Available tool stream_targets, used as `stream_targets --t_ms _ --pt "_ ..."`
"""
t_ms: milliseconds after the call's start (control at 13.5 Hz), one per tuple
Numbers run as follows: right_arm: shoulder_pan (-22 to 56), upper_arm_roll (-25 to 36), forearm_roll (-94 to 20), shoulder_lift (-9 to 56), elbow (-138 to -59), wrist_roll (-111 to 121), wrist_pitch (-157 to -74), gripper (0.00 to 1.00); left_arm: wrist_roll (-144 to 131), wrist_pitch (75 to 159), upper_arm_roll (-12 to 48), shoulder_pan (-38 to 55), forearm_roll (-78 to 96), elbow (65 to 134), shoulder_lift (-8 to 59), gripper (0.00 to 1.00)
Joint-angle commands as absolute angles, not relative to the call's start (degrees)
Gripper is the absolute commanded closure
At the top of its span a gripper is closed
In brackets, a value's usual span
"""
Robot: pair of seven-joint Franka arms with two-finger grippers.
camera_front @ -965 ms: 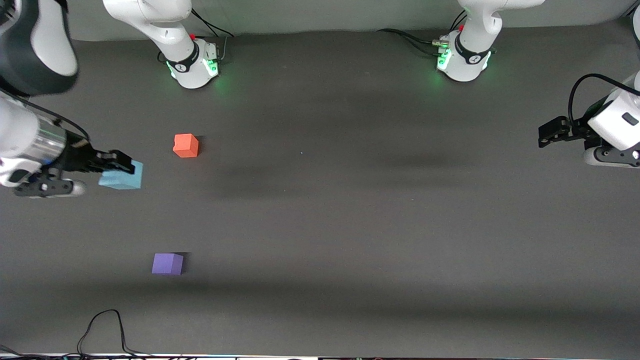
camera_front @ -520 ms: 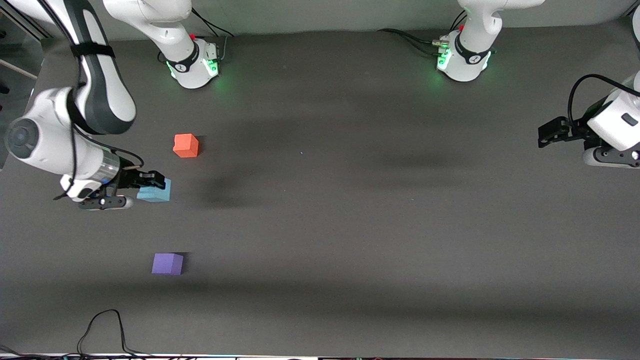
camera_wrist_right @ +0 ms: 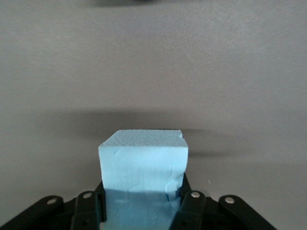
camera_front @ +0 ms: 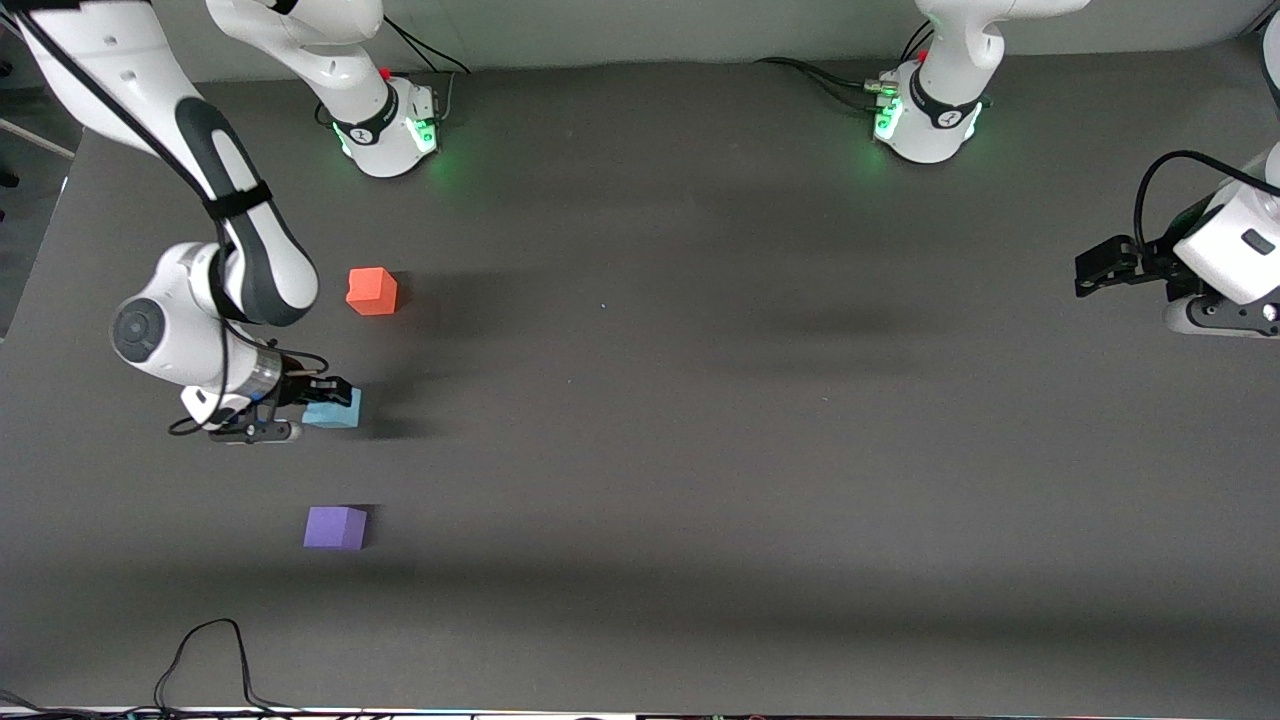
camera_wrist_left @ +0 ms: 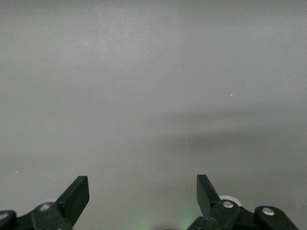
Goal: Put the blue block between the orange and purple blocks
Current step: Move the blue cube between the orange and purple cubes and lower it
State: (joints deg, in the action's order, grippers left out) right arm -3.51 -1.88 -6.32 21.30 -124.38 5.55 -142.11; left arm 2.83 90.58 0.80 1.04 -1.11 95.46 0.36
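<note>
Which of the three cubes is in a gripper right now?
The blue block. The right gripper is shut on it, while the orange block and purple block sit free on the table, touched by nothing.

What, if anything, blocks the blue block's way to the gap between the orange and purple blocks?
Nothing visible. The right gripper, jaws shut on the blue block, holds it over bare table roughly midway between the orange block and the purple block. Only the descent is left. The left gripper waits open at its end.
</note>
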Motion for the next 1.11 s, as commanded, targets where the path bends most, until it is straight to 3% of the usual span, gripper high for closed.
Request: stream_targets --t_ms 0,297,371,520,594,817,1040 --pt "-2.73 -1.93 -6.42 23.2 -123.66 4.23 -143.79 0.96 2.02 90.62 0.79 1.23 -1.67 94.92 0.62 0.0" --pt "-0.19 -1.93 -6.5 24.43 -125.23 1.15 -147.37 0.96 2.63 90.62 0.88 1.06 -1.67 94.92 0.62 0.0" --pt "0.35 -1.85 -6.5 24.61 -125.68 1.06 -148.7 0.89 2.9 90.62 0.88 1.05 -1.76 94.92 0.62 0.0" --pt "0.35 -1.85 -6.5 24.87 -125.6 0.79 -148.71 0.4 3.08 90.7 0.88 1.05 -1.76 95.01 0.62 0.0" --pt "0.35 -1.85 -6.42 24.26 -125.6 0.53 -148.54 0.0 3.42 90.7 0.88 1.05 -1.76 95.01 0.62 0.0" --pt "0.35 -1.85 -5.8 19.71 -124.9 0.97 -145.04 0.0 3.96 90.7 0.88 0.97 -1.67 95.01 0.62 0.0" --pt "0.44 -1.93 -4.93 11.36 -118.76 1.4 -128.99 0.0 4.04 90.7 0.88 0.88 -1.5 95.01 0.62 0.0"
